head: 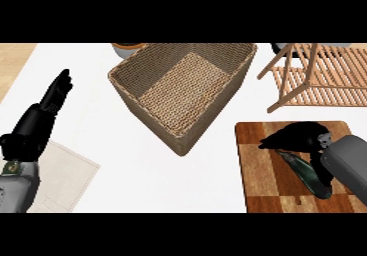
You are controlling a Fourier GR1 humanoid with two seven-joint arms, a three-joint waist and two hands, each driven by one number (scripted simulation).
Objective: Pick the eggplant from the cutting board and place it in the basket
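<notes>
While basket (187,82) holds nothing, right hand (300,136) curls over eggplant (308,175) (on cutting board (263,170)); left hand (49,102) open.

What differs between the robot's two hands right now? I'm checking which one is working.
The right hand is over the cutting board, fingers curled down at the eggplant; the left hand is over bare counter, touching nothing. The right hand's fingers bend; the left hand's are straight. Both are black on grey forearms.

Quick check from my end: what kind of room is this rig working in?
Most likely a kitchen counter: a wooden cutting board with an eggplant on it, a woven basket, and a slatted wooden rack on a white worktop.
</notes>
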